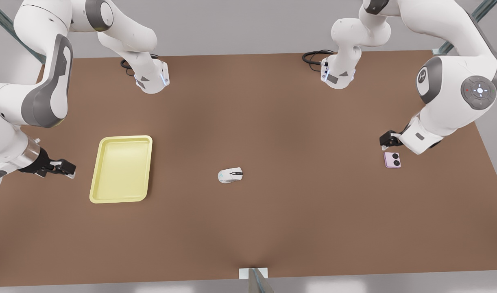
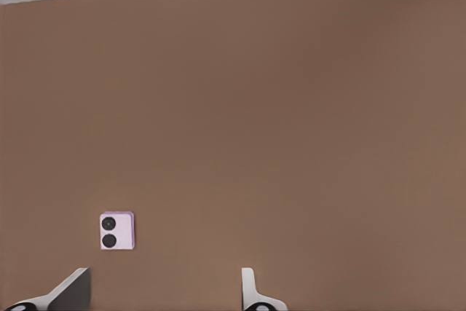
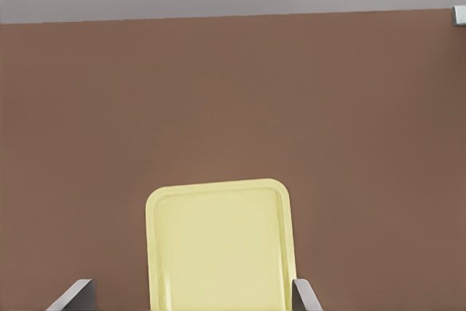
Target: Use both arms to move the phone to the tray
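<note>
Currently at the approach step: nothing gripped, nothing lifted.

Left hand [image 1: 389, 139]: on the front view's right, just beside the phone [image 1: 392, 159], on its far side, not touching. Fingers [image 2: 69, 289] spread wide in the left wrist view, empty; phone [image 2: 116, 231] flat on the desk [image 1: 273, 122] near one fingertip, off the centre line between the two, lenses up.

Right hand [image 1: 65, 167]: on the front view's left, beside the tray [image 1: 121, 169], waiting. Fingers [image 3: 73, 295] spread in the right wrist view, empty, the tray's near end [image 3: 218, 245] between them but lower down.

Phone and tray well apart, at opposite ends of the desk, with a white mouse [image 1: 230, 175] between them. Tray empty.

Next move, as a judgement: centre the left hand over the phone, descend, close on its edges, lift, carry toward mid-desk for a handover. Thin, flat body; grip low on the edges or expect a slip. Keep clear of the mouse.

Hard to make out: height of either hand above the desk. Cut off: finger bases in both wrist views, tray's near edge in the right wrist view, upper arm links in the front view.
</note>
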### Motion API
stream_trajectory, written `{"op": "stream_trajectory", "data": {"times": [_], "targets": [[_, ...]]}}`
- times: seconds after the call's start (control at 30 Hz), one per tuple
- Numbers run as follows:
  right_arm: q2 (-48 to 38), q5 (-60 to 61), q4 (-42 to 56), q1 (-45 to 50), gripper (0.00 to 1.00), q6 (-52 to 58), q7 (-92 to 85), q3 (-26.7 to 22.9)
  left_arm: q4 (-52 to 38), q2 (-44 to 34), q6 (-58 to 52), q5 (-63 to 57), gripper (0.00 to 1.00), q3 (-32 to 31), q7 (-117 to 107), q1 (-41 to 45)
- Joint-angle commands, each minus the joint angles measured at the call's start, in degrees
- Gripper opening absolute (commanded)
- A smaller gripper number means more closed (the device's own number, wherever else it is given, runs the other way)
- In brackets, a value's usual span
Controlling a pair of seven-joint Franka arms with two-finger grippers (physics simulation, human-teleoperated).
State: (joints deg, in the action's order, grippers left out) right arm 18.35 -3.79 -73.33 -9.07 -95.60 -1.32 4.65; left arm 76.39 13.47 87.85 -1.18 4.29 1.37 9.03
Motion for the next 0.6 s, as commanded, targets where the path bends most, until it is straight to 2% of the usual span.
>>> {"op": "stream_trajectory", "data": {"times": [0.0, 0.07, 0.13, 0.17, 0.23, 0.3, 0.33, 0.43, 0.57], "targets": [[-0.1, -0.1, -0.1, 0.0, 1.00, -0.6, -0.9, 0.0, 0.0, 0.1, 1.4, 0.0, 1.00, 0.0, 2.1, -0.1], [-0.1, -0.1, -0.1, 0.4, 1.00, -0.5, -0.8, 0.0, 0.2, 1.9, 1.6, 0.1, 1.00, 1.2, 2.5, -0.1], [-0.1, -0.1, -0.1, 0.3, 1.00, -0.5, -0.8, 0.0, 1.6, 5.9, 4.3, 4.3, 1.00, 9.1, 16.4, -0.1], [-0.1, -0.1, -0.1, 0.3, 1.00, -0.5, -0.8, 0.0, 5.2, 6.0, 8.1, 4.5, 1.00, 10.6, 20.7, -0.1], [-0.1, -0.1, -0.1, 0.3, 1.00, -0.5, -0.8, 0.0, 17.8, 4.5, 20.6, 6.7, 1.00, 14.8, 30.5, -0.1], [-0.1, -0.1, -0.1, 0.3, 1.00, -0.5, -0.8, 0.0, 23.6, 4.8, 27.3, 9.5, 1.00, 18.0, 40.1, -0.1], [-0.1, -0.1, -0.1, 0.3, 1.00, -0.5, -0.8, 0.0, 25.3, 4.7, 28.9, 10.0, 1.00, 18.2, 41.4, -0.1], [-0.1, -0.1, -0.1, 0.4, 1.00, -0.5, -0.8, 0.0, 36.5, 4.3, 44.0, 15.0, 1.00, 19.3, 50.2, -0.1], [-0.1, -0.1, -0.1, 0.3, 1.00, -0.5, -0.8, 0.1, 42.4, 4.9, 52.2, 17.4, 1.00, 20.4, 61.6, -0.1]]}}
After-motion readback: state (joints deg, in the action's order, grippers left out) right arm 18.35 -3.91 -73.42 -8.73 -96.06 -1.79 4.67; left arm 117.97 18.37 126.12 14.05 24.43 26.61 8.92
